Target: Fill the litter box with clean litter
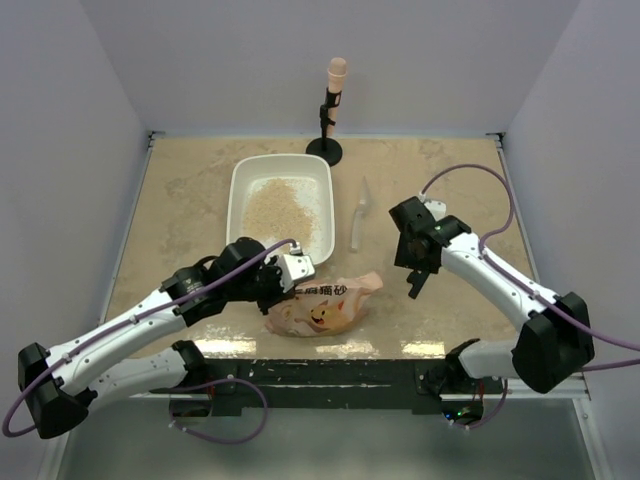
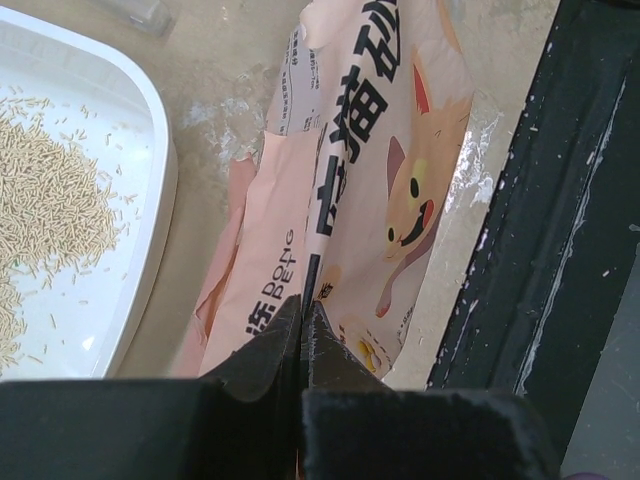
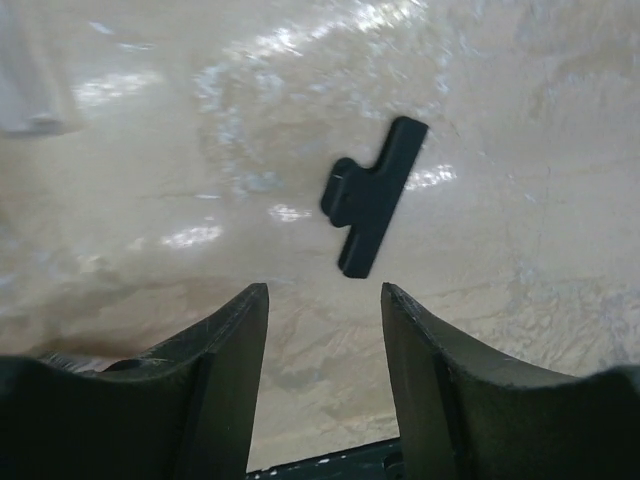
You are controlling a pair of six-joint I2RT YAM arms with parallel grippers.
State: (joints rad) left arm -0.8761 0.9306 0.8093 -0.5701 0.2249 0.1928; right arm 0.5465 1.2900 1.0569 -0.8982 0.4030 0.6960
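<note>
The white litter box (image 1: 240, 190) stands at the middle back with a layer of beige clean litter (image 1: 285, 205) in it. The left wrist view shows its near corner (image 2: 150, 120) and the litter (image 2: 40, 210). The orange-pink litter bag (image 1: 325, 305) lies on the table just in front of the box. My left gripper (image 1: 296, 275) is shut on the bag's edge (image 2: 340, 200), with its jaws (image 2: 302, 305) pressed together. My right gripper (image 1: 414, 285) is open and empty, low over the table to the right of the bag, also seen in the right wrist view (image 3: 325, 300).
A clear plastic scoop (image 1: 358, 215) lies right of the box. A small black clip (image 3: 372, 195) lies on the table ahead of my right gripper. A stand with a pink top (image 1: 332, 110) is at the back. The black table frame (image 2: 560, 250) runs beside the bag.
</note>
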